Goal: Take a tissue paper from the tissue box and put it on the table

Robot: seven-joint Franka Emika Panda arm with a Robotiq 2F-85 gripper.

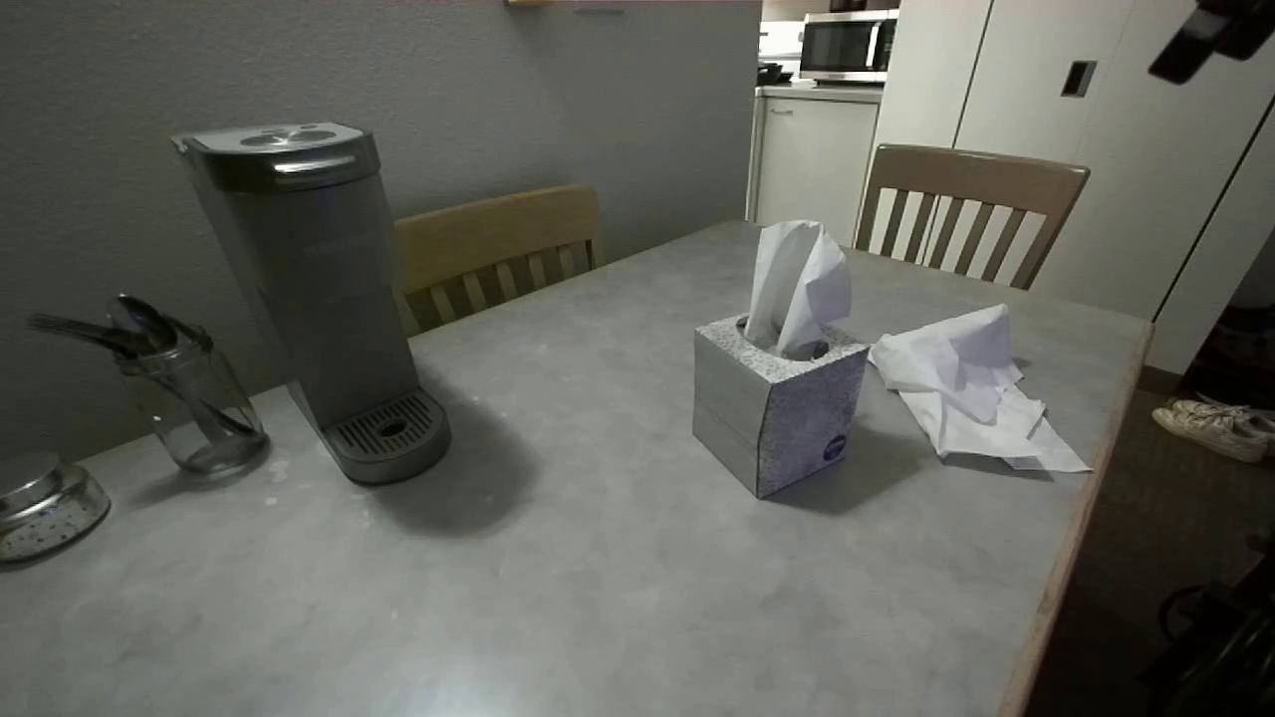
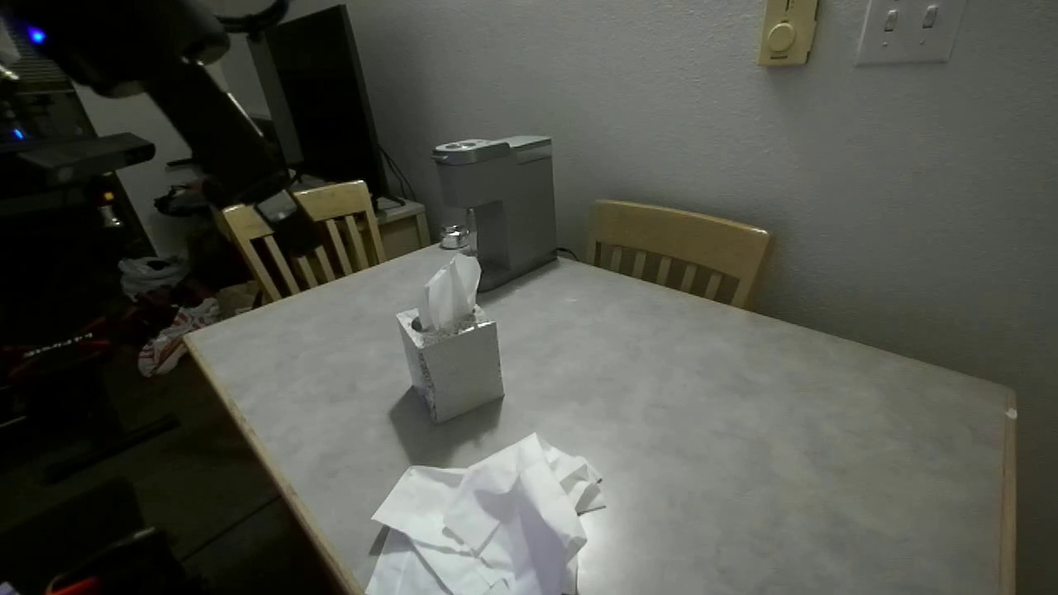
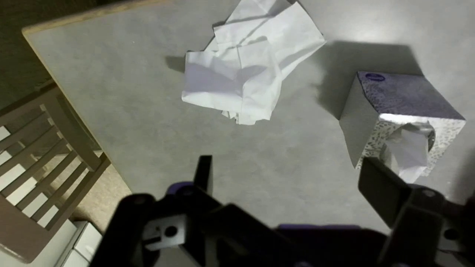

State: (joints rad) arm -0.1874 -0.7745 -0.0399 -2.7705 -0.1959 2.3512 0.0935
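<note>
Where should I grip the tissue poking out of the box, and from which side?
Probably pinch the tissue near its top, coming from above with the open gripper: it stands up out of the tissue box, so its free end rises clear of the box's top.

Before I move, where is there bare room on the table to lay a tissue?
Bare table runs wide from the tissue box and loose tissue paper to the wall-side chair, and also between box and coffee machine. Crowded: the narrow strip between box and loose paper, and beside the machine, where the utensil jar and lidded jar stand.
</note>
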